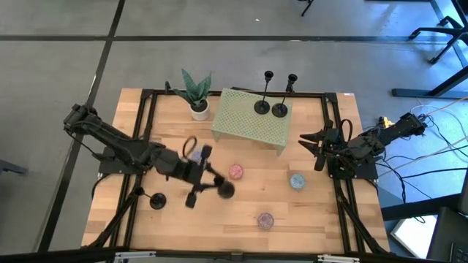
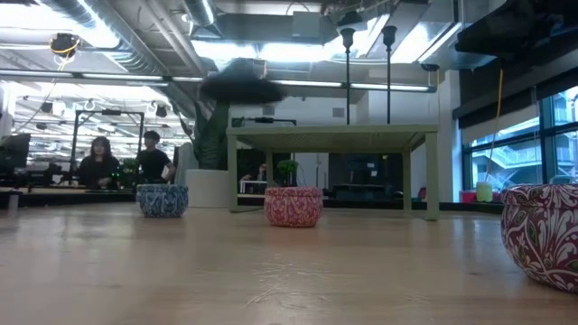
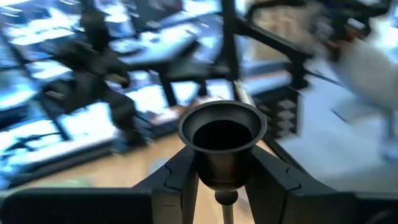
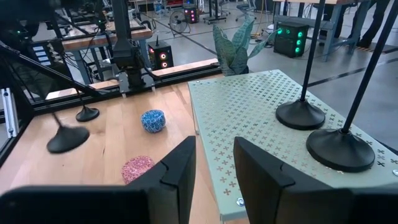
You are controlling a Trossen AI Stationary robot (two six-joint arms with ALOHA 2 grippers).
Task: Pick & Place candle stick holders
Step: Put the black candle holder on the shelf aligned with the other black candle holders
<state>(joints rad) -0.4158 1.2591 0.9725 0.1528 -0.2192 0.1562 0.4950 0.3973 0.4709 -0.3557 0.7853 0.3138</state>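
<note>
Your left gripper (image 1: 208, 183) has its fingers (image 3: 174, 180) clamped on the stem of one black metal candle stick holder (image 3: 222, 146), just under its small cup, which fills the left wrist view. In the high view that holder's round disc base (image 1: 226, 191) shows at the gripper's tip, over the middle of the wooden tabletop (image 1: 314, 212); you cannot tell whether the base touches the wood.

A second black candle stick holder (image 1: 156, 200) stands alone on the tabletop near the left arm, well apart from the held one.

Two more black candle stick holders stand upright side by side on the pale green perforated metal stand (image 1: 245, 124) at the back of the tabletop: one (image 1: 262, 107) and its neighbour (image 1: 279, 109), their bases just beside each other. The right wrist view shows both discs on the perforated top.

Near the held holder lies a pink speckled tin (image 1: 235, 172); a blue speckled tin (image 1: 296, 180) lies further right and a purple speckled tin (image 1: 265, 219) nearer the front edge. A green potted plant in a white pot (image 1: 197, 98) stands just left of the stand.

Your right gripper (image 1: 311, 141) waits at the right side of the tabletop beside the stand, its fingers (image 4: 180, 168) apart and holding nothing.
</note>
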